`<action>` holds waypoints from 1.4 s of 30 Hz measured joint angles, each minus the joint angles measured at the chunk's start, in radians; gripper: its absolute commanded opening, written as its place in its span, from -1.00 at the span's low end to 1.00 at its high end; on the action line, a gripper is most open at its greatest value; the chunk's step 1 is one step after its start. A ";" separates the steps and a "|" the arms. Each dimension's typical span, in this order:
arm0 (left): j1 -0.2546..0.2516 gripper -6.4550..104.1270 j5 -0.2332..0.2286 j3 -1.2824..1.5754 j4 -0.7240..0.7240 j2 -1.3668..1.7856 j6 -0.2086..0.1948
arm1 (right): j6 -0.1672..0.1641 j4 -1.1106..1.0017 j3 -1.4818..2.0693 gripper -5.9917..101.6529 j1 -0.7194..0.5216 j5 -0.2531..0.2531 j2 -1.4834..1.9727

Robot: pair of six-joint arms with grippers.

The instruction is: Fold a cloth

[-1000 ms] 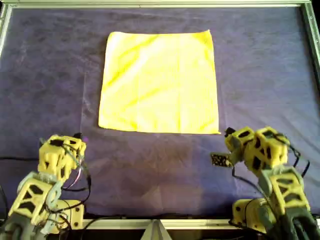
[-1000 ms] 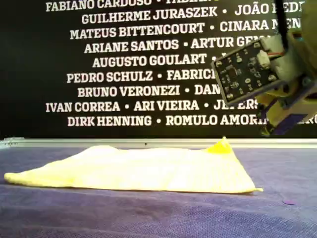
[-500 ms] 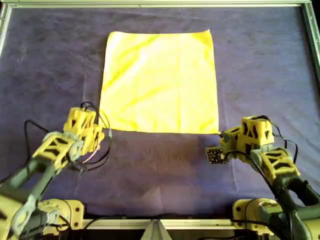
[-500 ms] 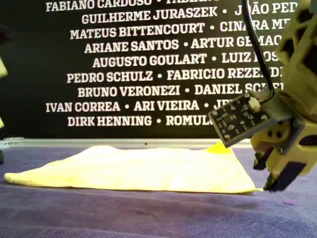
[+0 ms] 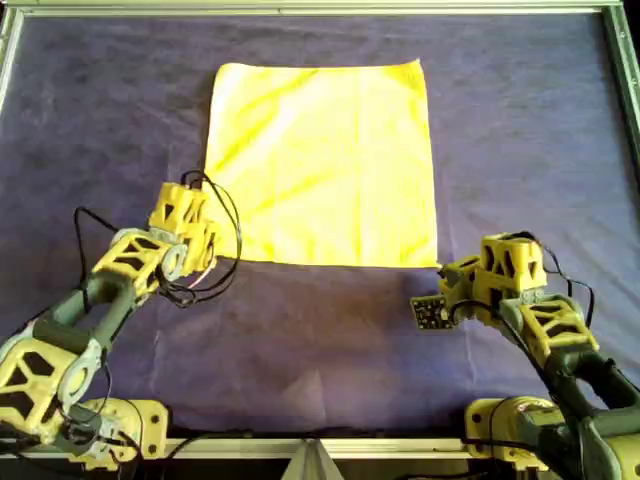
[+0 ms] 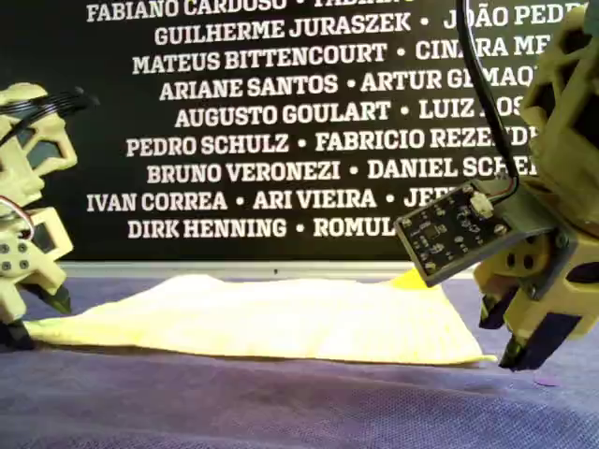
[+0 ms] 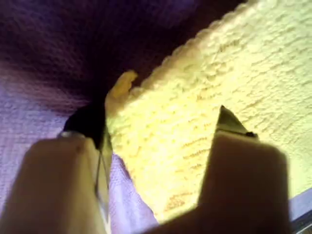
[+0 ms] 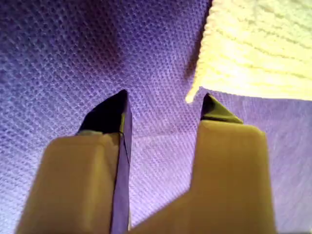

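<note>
Right now the cloth (image 5: 320,165) lies flat and spread on the purple table cover (image 5: 90,130), in the far middle of the overhead view, square, with faint creases. One far corner is puckered up a little, seen in the exterior view (image 6: 416,277).

My first gripper (image 7: 161,122) is at the cloth's near corner on the overhead view's left (image 5: 190,235). Its jaws are apart and straddle that corner: one fingertip (image 7: 87,122) sits on the purple cover just outside the edge, the other is over the yellow fabric. Nothing is pinched between them. In the exterior view this gripper (image 6: 33,313) shows at the exterior view's left, tips down at the cloth's edge.

My second gripper (image 8: 163,105) is at the other near corner, on the overhead view's right (image 5: 455,285). Jaws apart too, both tips over the purple cover, with the cloth's pointed corner (image 8: 192,95) just beside one tip; cannot tell if they touch. In the exterior view it (image 6: 515,341) stands just beside that corner, tips low to the cover. A small circuit board (image 6: 449,229) hangs off its side.
</note>
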 measured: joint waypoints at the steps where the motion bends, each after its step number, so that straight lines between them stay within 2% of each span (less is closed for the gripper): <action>1: 0.000 0.48 0.000 -0.002 0.000 -0.002 -0.002 | 0.003 0.000 0.000 0.20 0.000 0.000 0.000; 12: 0.000 0.48 -0.006 -0.002 0.000 -0.002 -0.002 | 0.003 0.000 -0.006 0.20 0.000 0.000 -0.061; 22: 0.000 0.48 -0.006 -0.002 0.000 -0.002 -0.002 | 0.005 0.000 -0.304 0.20 0.002 -0.003 -0.278; 28: 0.000 0.48 -0.006 -0.002 0.000 -0.002 -0.002 | 0.006 0.000 -0.347 0.20 0.057 -0.003 -0.373; 35: 0.000 0.48 -0.006 -0.002 0.000 -0.002 -0.002 | 0.006 0.009 -0.348 0.22 0.064 -0.003 -0.373; 42: 0.000 0.48 -0.006 -0.002 0.000 -0.002 -0.002 | 0.006 0.233 -0.347 0.22 0.066 -0.003 -0.264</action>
